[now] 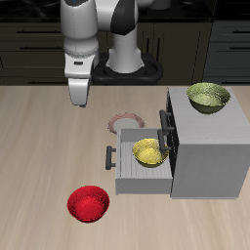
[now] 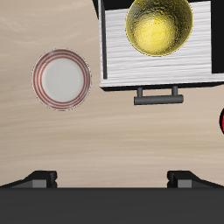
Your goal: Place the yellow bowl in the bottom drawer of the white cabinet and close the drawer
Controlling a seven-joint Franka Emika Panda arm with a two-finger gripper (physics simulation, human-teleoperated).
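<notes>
The yellow bowl point(image 1: 148, 152) sits inside the open bottom drawer point(image 1: 127, 168) of the white cabinet point(image 1: 210, 146). The drawer is pulled out, with its dark bar handle point(image 1: 109, 156) at the outer end. My gripper point(image 1: 78, 96) hangs high above the table, away from the drawer and farther back, open and empty. In the wrist view the yellow bowl point(image 2: 157, 26) lies in the drawer tray point(image 2: 118, 52), with the handle point(image 2: 157, 93) beyond its front panel. The gripper point(image 2: 112, 179) holds nothing, and its fingertips point(image 2: 39, 178) stand wide apart.
A larger olive-yellow bowl point(image 1: 208, 97) stands on the cabinet top. A red bowl point(image 1: 87, 204) sits near the table's front edge; its edge shows in the wrist view point(image 2: 221, 121). A red-rimmed plate point(image 1: 125, 122) lies beside the cabinet and also shows in the wrist view point(image 2: 61, 77).
</notes>
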